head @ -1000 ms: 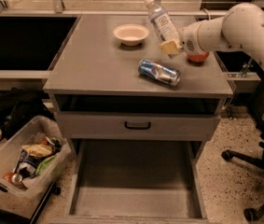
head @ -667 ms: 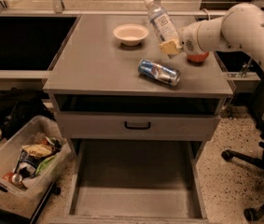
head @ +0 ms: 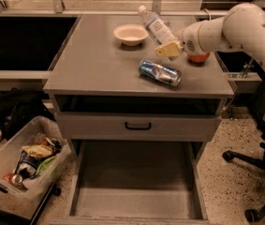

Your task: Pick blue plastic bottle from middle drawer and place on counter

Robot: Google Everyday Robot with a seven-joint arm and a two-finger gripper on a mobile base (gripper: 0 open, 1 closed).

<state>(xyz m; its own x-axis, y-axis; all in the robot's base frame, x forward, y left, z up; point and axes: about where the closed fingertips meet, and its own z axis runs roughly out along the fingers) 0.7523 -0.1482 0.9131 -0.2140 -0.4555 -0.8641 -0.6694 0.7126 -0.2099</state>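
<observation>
While the counter [head: 99, 64] is spreading out up top and the middle drawer [head: 136, 172] is standing open below, your gripper [head: 168, 49] is hovering over the far right, letting go of the tilted blue plastic bottle [head: 156, 26] low down. Releasing it leaning is risking a topple onto the soda can [head: 159, 72] or bowl [head: 130, 34]. Its base is hiding behind the jaws.

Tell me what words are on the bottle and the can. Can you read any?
bottle label: a dark square mark, too blurred to read.
can: blue and white, no letters readable.
wrappers in the bin: too blurred to read.
So no text can be read. The gripper is letting go of the bottle tilted above the counter, behind the can.
</observation>
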